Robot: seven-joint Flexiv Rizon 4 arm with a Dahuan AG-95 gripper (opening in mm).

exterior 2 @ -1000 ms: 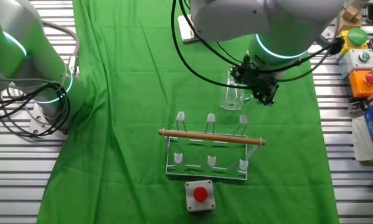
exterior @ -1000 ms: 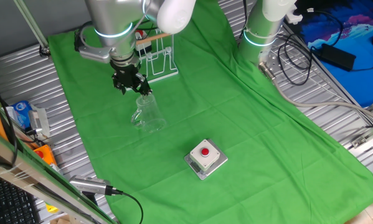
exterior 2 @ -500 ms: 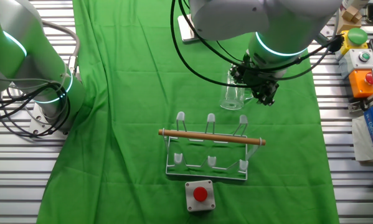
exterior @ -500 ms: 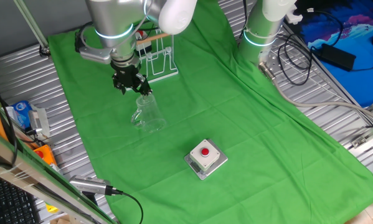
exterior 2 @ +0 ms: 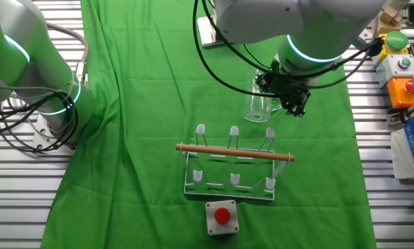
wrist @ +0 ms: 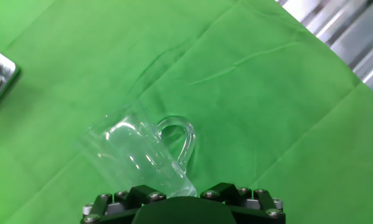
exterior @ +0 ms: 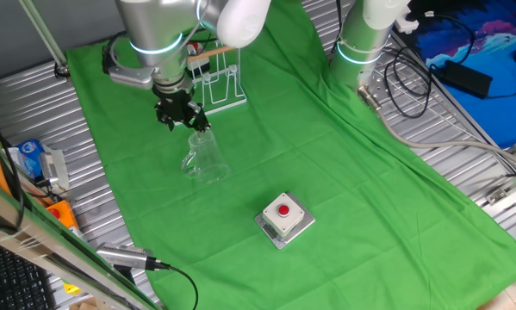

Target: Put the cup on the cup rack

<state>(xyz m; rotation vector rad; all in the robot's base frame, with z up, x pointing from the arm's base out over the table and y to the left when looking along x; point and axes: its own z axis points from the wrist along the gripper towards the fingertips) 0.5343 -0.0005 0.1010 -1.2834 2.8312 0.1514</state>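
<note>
No visible change: jaws grip cup (exterior 2: 260, 105) rim, cup tilted, behind cup rack (exterior 2: 233, 166).

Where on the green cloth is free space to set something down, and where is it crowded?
Free: the wide cloth between the red-button box and the second arm's base, also the cloth on the far side of the box. Crowded: around the cup, gripper and cup rack.

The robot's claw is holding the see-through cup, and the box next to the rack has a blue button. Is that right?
Not quite. The button on the box is red, not blue; the other fixed view shows it beside the cup rack. The gripper does hold the cup.
</note>
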